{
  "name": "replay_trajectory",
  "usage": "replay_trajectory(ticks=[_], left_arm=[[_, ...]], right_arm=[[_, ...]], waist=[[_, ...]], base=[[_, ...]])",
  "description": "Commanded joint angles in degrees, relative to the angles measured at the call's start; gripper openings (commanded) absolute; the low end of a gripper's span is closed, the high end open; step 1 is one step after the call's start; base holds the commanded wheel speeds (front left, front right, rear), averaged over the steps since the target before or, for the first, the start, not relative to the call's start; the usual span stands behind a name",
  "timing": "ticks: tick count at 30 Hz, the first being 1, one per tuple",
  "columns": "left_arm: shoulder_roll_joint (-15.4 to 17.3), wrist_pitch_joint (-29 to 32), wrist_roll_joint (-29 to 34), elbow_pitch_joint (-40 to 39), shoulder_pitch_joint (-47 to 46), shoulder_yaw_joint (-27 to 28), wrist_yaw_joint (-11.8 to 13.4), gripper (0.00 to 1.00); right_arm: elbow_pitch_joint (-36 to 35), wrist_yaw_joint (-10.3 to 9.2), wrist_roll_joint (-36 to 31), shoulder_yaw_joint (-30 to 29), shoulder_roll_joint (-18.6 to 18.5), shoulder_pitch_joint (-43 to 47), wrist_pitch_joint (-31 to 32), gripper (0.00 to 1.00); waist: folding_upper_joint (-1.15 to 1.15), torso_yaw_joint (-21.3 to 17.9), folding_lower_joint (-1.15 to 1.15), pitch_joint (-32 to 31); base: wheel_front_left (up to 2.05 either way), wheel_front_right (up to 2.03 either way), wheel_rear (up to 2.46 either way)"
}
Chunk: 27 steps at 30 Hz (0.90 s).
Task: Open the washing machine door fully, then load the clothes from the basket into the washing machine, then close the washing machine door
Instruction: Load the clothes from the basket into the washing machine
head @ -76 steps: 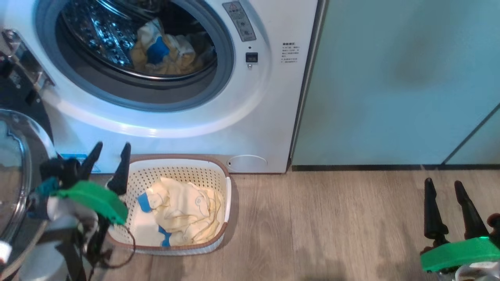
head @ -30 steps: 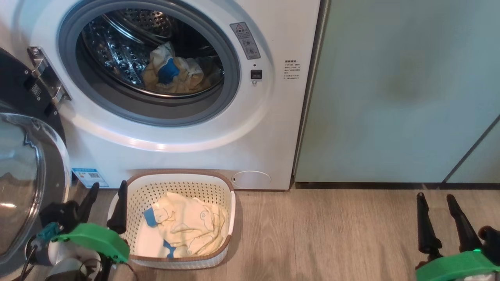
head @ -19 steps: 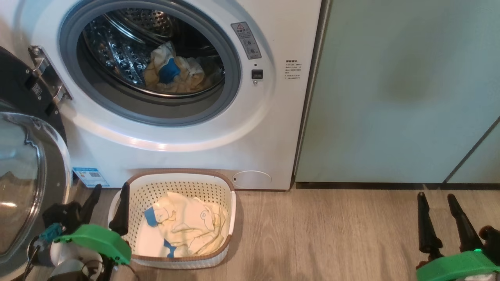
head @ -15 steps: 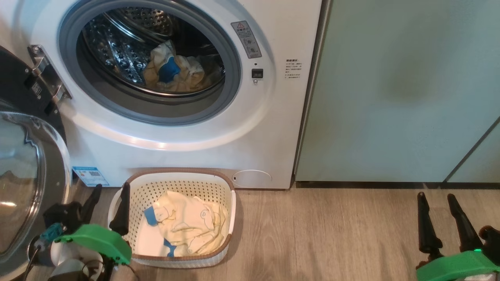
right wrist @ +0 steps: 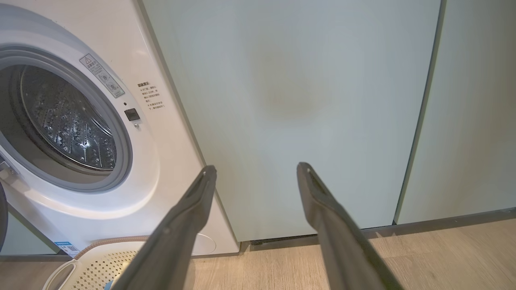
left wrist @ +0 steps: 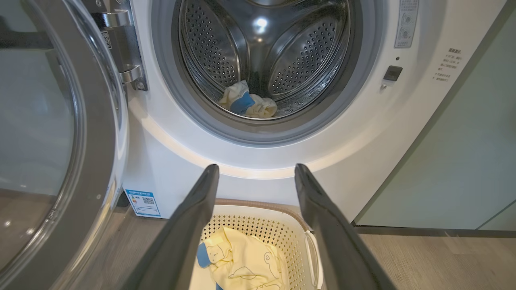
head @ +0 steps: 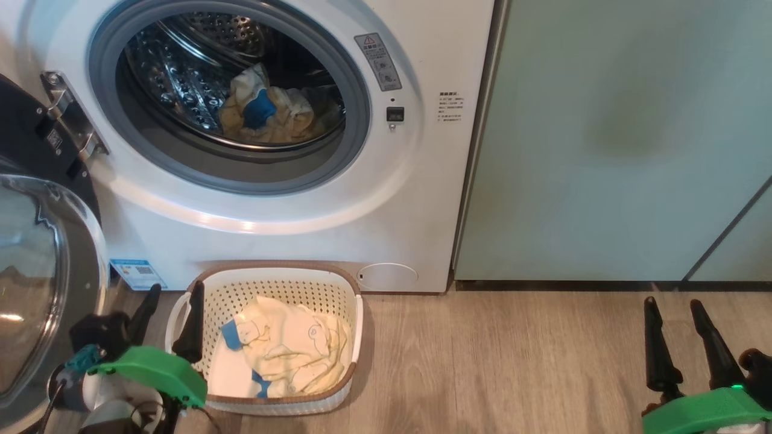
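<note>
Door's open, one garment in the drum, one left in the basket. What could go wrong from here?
1. The open left gripper sits close to both the glass-bowled, black-rimmed washing machine door and the cream perforated basket; swinging in could bump either.
2. The pale yellow bear-print clothes lie crumpled; a shallow pinch may drop them or snag the basket wall.
3. A trailing end could catch on the grey drum-mouth ring.
</note>
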Motion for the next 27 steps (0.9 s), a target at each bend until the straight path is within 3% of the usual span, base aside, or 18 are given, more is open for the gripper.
replay_trajectory(ticks=[1, 13, 20, 27], left_arm=[[1.2, -0.6, 0.3, -1.8, -1.8, 2.4, 0.0, 1.00], [0.5, -0.6, -0.7, 3.5, -3.5, -1.4, 0.0, 1.00], [0.1, -0.6, -1.7, 11.2, -9.0, -4.3, 0.0, 1.00], [1.9, 3.1, -6.2, 21.4, -17.1, -8.5, 0.0, 1.00]], right_arm=[[-1.7, 0.09, -0.2, 1.1, -0.8, -1.8, -0.4, 1.00], [-2.0, 0.09, 0.2, 1.7, -1.0, -2.5, -0.4, 1.00], [-2.4, 0.09, 0.6, 2.4, -0.7, -5.5, -0.4, 1.00], [-2.6, 0.09, 1.2, 3.9, 0.0, -9.6, -0.4, 1.00]], waist=[[0.00, -0.1, 0.00, 0.0], [0.00, -1.5, 0.00, 3.0], [0.00, -4.2, 0.00, 9.8], [0.00, -7.7, 0.00, 18.1]], base=[[0.00, 0.00, 0.00], [0.00, 0.00, 0.00], [0.00, 0.00, 0.00], [0.00, 0.00, 0.00]])
